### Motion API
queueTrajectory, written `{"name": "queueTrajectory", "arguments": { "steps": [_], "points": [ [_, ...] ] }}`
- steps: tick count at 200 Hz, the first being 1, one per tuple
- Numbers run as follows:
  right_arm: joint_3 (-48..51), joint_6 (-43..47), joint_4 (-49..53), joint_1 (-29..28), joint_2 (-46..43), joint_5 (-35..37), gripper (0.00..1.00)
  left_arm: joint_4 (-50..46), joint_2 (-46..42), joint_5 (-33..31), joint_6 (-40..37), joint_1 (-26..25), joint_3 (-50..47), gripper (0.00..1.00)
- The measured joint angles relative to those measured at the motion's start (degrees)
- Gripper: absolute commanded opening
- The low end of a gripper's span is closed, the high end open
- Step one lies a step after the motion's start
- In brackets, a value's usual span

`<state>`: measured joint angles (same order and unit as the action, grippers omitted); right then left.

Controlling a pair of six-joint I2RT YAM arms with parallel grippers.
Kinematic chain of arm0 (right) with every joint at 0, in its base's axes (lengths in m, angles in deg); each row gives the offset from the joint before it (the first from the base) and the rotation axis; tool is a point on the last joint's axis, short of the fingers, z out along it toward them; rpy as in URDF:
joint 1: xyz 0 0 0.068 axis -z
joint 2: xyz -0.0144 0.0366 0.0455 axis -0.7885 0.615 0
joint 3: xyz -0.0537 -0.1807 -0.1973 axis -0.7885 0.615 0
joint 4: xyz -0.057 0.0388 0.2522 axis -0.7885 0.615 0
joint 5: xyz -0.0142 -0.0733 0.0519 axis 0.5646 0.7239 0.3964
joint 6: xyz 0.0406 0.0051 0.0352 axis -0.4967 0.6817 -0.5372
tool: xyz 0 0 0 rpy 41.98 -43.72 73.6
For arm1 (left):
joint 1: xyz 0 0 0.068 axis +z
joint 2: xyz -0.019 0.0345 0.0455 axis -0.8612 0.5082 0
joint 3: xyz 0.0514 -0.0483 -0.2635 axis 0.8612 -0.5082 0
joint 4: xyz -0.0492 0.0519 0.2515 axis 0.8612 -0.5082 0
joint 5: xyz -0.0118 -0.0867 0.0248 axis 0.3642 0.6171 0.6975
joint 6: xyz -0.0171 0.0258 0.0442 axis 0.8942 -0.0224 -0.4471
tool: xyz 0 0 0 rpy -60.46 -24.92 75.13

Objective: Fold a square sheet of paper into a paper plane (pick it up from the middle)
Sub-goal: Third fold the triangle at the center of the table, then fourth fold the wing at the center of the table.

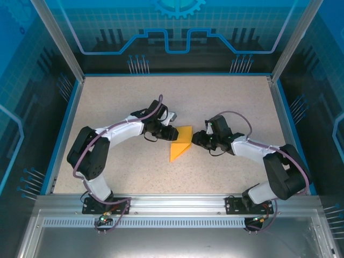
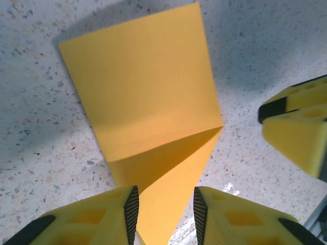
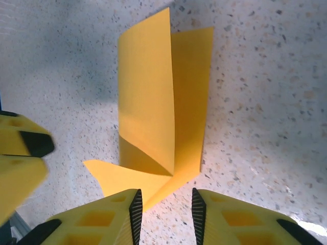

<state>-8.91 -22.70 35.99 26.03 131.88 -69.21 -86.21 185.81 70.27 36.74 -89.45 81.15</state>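
The orange-yellow square sheet of paper [image 1: 180, 144] lies mid-table, folded into a pointed paper plane shape whose tip points toward the near left. In the right wrist view one flap [image 3: 145, 97] stands up from the paper along a crease. My left gripper [image 1: 171, 133] sits at the paper's left edge. Its jaws [image 2: 163, 214] are open, and the narrow pointed end [image 2: 168, 199] lies below them without being pinched. My right gripper [image 1: 196, 138] faces it from the right side. Its jaws [image 3: 166, 217] are open over bare table, and the paper's lower edge lies below the left finger [image 3: 134, 214].
The speckled beige table [image 1: 231, 102] is ringed by a blue rim and glass walls. The two grippers are close together: the right gripper's yellow fingers [image 2: 301, 127] show in the left wrist view, and the left gripper's fingers [image 3: 20, 153] in the right wrist view.
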Motion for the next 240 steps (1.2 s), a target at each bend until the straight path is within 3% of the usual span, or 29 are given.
{"name": "queueTrajectory", "arguments": {
  "steps": [53, 91, 199, 225, 240],
  "points": [
    [2.69, -1.49, -3.39, -0.02, 1.18, -3.23, 0.41, -0.46, -1.86, 1.79, 1.22, -0.66, -0.02, 0.16],
    [2.27, -1.49, -6.08, -0.22, 4.83, -5.66, 0.42, -0.37, 0.04, 2.43, 1.42, -1.66, -0.07, 0.1],
    [-4.55, 1.33, -7.85, -2.23, 13.55, -9.07, 0.37, 0.59, 6.32, 1.51, 1.46, -1.68, -0.92, 0.07],
    [-5.84, 3.78, -6.82, -2.23, 14.25, -9.07, 0.33, 1.77, 6.64, 1.22, 1.49, -1.68, -1.53, 0.09],
    [-6.86, 5.33, -5.73, -2.23, 14.75, -9.05, 0.28, 2.21, 6.64, 0.61, 1.55, -1.68, -1.75, 0.15]
  ]
}}
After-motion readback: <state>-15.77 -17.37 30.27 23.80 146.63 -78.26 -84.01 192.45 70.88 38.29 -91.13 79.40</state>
